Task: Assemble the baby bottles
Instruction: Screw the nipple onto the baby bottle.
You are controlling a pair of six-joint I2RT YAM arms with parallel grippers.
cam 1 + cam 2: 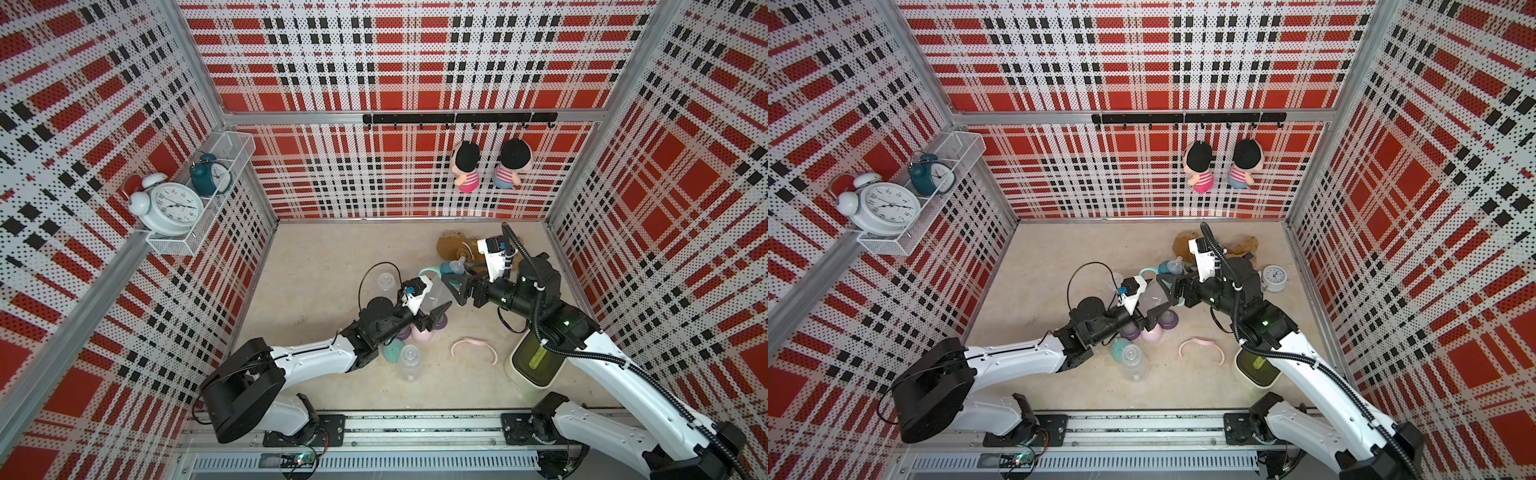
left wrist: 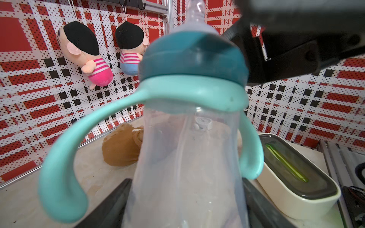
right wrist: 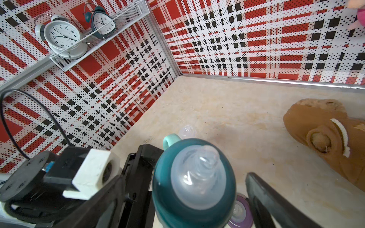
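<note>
Left pincer [image 2: 185, 203] clamps bottle [image 2: 189, 154], clearest from its wrist.

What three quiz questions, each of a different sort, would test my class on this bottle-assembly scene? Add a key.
1. True or false: the left gripper is shut on the clear body of the bottle.
2. Which colour is the loose handle ring lying on the table? A pink, B teal, C purple.
3. Fill the gap: the jaws of the right gripper stand ___ on either side of the teal collar.
Key: 1 true; 2 A; 3 open.
</note>
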